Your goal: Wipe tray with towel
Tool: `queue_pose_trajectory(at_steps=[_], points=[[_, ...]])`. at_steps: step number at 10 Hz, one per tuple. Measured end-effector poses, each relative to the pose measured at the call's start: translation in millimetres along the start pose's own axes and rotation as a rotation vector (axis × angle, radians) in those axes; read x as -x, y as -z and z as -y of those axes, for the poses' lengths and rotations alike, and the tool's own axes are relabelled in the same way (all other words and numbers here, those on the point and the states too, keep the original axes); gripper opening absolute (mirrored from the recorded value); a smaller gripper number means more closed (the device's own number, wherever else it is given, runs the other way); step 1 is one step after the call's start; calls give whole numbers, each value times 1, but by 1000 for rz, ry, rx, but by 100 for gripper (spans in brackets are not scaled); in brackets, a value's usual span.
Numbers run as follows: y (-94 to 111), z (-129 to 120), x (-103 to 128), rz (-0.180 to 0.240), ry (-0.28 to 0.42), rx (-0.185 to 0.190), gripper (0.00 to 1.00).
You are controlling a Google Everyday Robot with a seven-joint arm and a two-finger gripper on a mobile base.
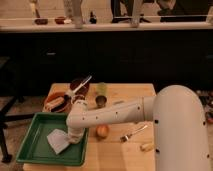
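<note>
Tray [35,135] sits at the near left corner of the worktop [112,152], under the tool and extending to its left. Towel [56,141] lies on the tray floor, touching the tool's left side, in the near part of the tray. Tool [74,138] is down inside the tray at the end of the arm [107,115], right at the towel's edge. It is shut; can't tell whether it has hold of the towel or only presses on it.

Handling, my read:
- **Towel:** thin, soft, light, with no stiffness. Pushed from one edge it will likely bunch or fold over, and it should slide easily on smooth plastic.
- **Where to hold it:** pinch a gathered fold near the middle, or press flat on top and drag, so the cloth trails instead of rolling up.
- **Tray:** light rigid plastic with a raised rim. It may skate on the worktop if a stroke pushes hard sideways, and the rim will probably catch the cloth at the end of each stroke.

Right of the tool, just outside the tray, is a round fruit [102,131]. Further right is a fork [132,133]. Beyond the tool are a can [100,101] and, behind it, a green cup [102,89]. Beyond and to the left are two reddish bowls [55,103], the nearer one just past the tray's far rim.
</note>
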Motion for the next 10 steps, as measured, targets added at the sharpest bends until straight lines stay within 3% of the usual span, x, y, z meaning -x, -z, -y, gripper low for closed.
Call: queue_pose_trajectory(at_steps=[2, 6, 8, 10], points=[[0, 6, 10, -2, 27, 0, 0], [-9, 3, 66, 2, 135, 23, 0], [-13, -8, 75, -5, 171, 43, 0], [-10, -14, 64, -17, 166, 51, 0]])
